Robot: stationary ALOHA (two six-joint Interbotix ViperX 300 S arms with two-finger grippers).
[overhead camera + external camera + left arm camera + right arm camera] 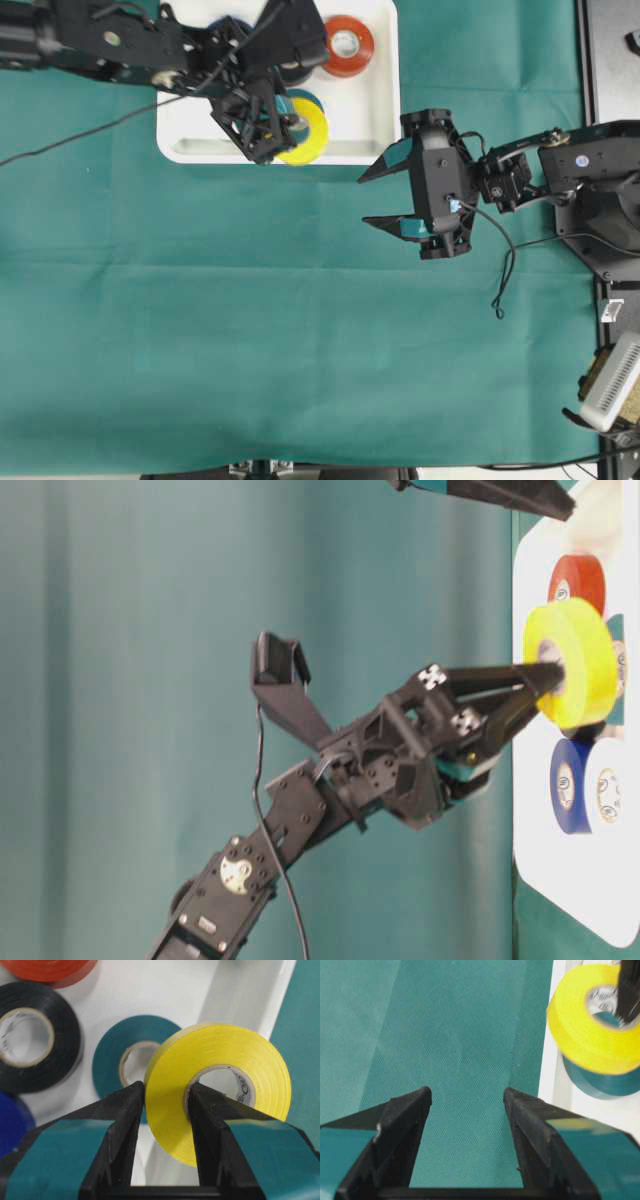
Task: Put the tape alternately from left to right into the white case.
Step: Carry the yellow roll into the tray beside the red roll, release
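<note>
The desk [300, 330] is covered in green cloth, and no roll of tape lies on the bare cloth in any view. At its far edge sits the white case [375, 120], where the work is concentrated.

The left arm reaches over the case, and the left gripper [165, 1105] is clenched on the yellow roll [220, 1085]: one finger goes through the cardboard core and the other presses the outer face, pinching the wall of the roll between them. The roll hangs roughly flat, somewhat tilted, over the case's near rim, partly above the teal roll [127, 1055], which lies flat on the floor of the case. The right gripper [385, 195] hovers over bare cloth just beside the case, its fingers released and spread with nothing between them.

Inside the case the red-orange roll [348, 45] lies near the far right corner, the black roll [32, 1035] beside the teal one, and the blue roll [568, 785] and white roll [612, 795] side by side at the other end.

This looks like the final placement, with five rolls already in and the yellow one still carried. The next move calls for shifting the yellow roll clear of the teal one to a bare patch of floor, lowering it inside the rim, then releasing the fingers and drawing the inner one out of the core without dragging the roll along.
</note>
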